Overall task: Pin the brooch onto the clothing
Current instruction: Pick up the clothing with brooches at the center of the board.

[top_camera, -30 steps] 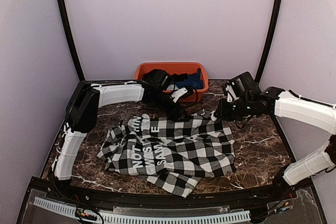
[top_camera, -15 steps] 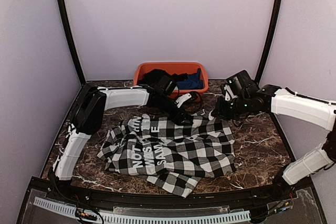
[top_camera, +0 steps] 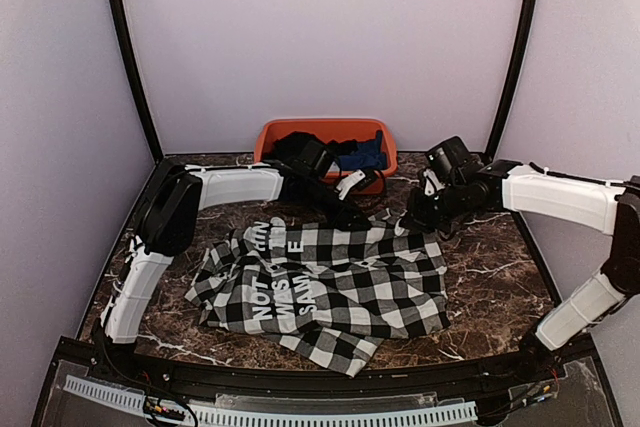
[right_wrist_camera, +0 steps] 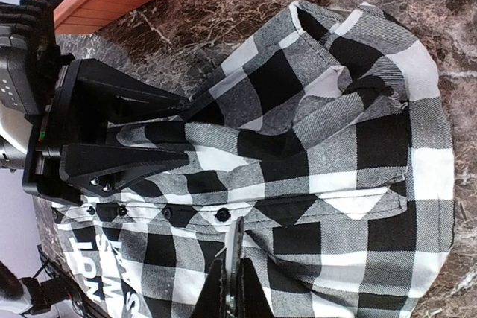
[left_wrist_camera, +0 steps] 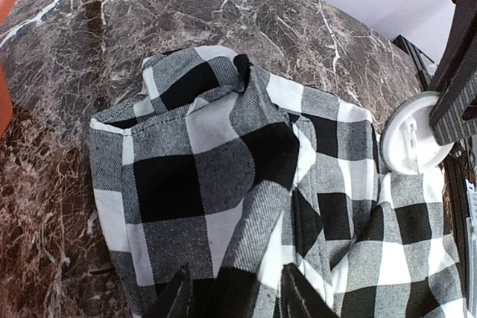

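Buffalo-check shirt (top_camera: 330, 282) lies rumpled at centre of table (top_camera: 490, 267), white lettering toward left edge, one hem toward far edge. Left end effector (left_wrist_camera: 237, 282) low over far hem, fingers moderately spread, fabric under gap. Right end effector (right_wrist_camera: 235, 232) clamped narrow on white round brooch (left_wrist_camera: 412, 143), close above shirt's far-right part. Orange bin (top_camera: 268, 137) at far edge holds black and blue garments.

Check shirt (top_camera: 370, 277): white letters "NOT", "WAS", "SAM" legible; rest creased, unreadable.
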